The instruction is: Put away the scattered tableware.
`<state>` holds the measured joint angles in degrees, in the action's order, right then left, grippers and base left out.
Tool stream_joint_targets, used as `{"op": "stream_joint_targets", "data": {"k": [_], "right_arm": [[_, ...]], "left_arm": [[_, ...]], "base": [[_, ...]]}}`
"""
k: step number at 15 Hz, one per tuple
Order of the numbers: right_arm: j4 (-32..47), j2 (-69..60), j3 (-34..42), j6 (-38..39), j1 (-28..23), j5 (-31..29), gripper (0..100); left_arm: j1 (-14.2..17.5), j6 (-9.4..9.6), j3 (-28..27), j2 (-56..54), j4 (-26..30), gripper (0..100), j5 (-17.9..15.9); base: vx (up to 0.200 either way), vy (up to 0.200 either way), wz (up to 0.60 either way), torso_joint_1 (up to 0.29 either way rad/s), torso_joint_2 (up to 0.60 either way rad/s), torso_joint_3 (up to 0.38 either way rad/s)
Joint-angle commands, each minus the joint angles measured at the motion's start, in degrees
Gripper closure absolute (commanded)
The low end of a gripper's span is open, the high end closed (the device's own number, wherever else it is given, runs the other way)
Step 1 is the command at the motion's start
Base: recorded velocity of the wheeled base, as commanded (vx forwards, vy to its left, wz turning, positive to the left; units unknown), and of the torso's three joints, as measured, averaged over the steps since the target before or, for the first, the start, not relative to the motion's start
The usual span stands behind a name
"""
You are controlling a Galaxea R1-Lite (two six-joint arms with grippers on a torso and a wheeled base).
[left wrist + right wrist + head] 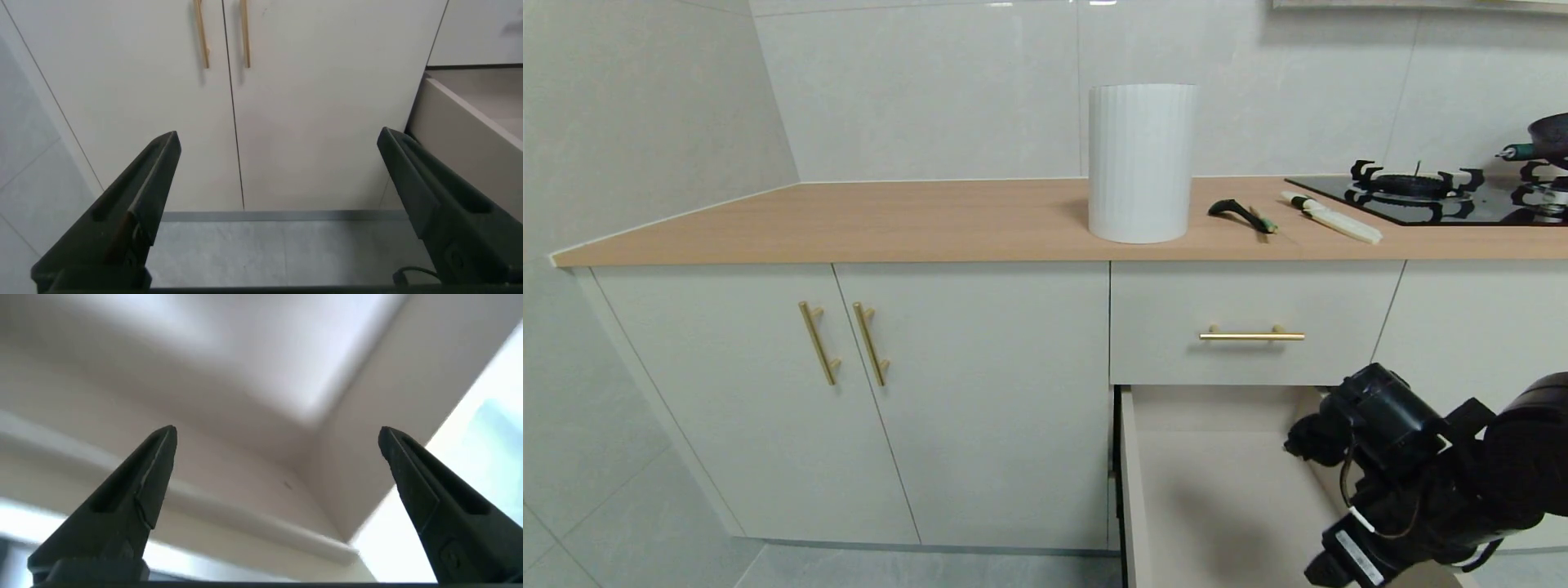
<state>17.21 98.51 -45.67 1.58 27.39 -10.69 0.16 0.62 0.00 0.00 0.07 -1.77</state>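
Left gripper (278,137), right gripper (278,434) spread, empty. Drawer (1217,490) wall ahead of right jaws could be clipped during lift-out.

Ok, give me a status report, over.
Left gripper, right gripper open, empty; right at open drawer. Black-handled utensil, cream knife on countertop. White canister beside them.

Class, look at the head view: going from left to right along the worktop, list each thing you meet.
White canister → black-handled tool → cream utensil → burner → pan at the right edge.
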Motion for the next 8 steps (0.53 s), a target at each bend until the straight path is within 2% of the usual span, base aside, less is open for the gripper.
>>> {"op": "stream_joint_targets", "data": {"k": [1,2,4,6,8], "right_arm": [[-2.01,-1.22,-3.73,5.01,-0.32,1.29,0],[-3.68,-2.54,-5.31,8.61,-1.73,3.40,0],[-5.44,-3.15,-5.49,8.79,-2.52,3.84,0],[-12.64,-3.15,-3.90,9.05,-2.96,3.66,0],[-15.98,-2.89,-2.67,9.05,-2.96,3.48,0]], "left_arm": [[0.02,-0.01,0.00,0.00,0.01,0,0.01],[0.02,-0.01,0.00,0.00,0.01,0,0.01],[0.02,-0.01,0.00,0.00,0.01,0,0.01],[0.02,-0.01,0.00,0.00,0.01,0,0.01],[0.02,-0.01,0.00,0.00,0.01,0,0.01]], "base": [[0.000,0.000,0.00,0.000,0.00,0.000],[0.000,0.000,0.00,0.000,0.00,0.000],[0.000,0.000,0.00,0.000,0.00,0.000],[0.000,0.000,0.00,0.000,0.00,0.000],[0.000,0.000,0.00,0.000,0.00,0.000]]}}
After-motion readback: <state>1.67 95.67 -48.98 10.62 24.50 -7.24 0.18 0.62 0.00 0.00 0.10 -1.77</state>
